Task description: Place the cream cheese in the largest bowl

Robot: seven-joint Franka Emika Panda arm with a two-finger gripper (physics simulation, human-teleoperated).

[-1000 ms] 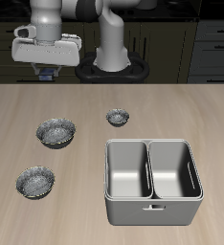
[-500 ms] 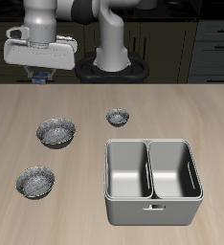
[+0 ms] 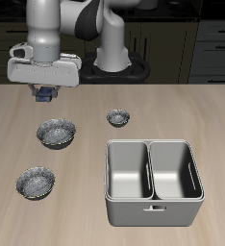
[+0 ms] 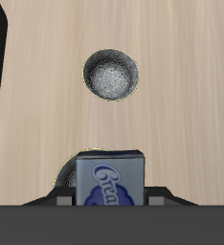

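Cream cheese [image 4: 108,182] pinched between fingers [image 4: 64,190], label toward wrist camera

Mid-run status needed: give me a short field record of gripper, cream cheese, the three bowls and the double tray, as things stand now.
gripper: raised above the table's back area, shut on the cream cheese
cream cheese: blue box held between the fingers, off the table
largest bowl: on the table, nothing inside, nearer the front edge than the gripper
tiny bowl: nothing inside, beside the largest bowl
shallower bowl: nothing inside, nearest the front edge
double tray: both compartments hold nothing
task: cream cheese not yet in the bowl
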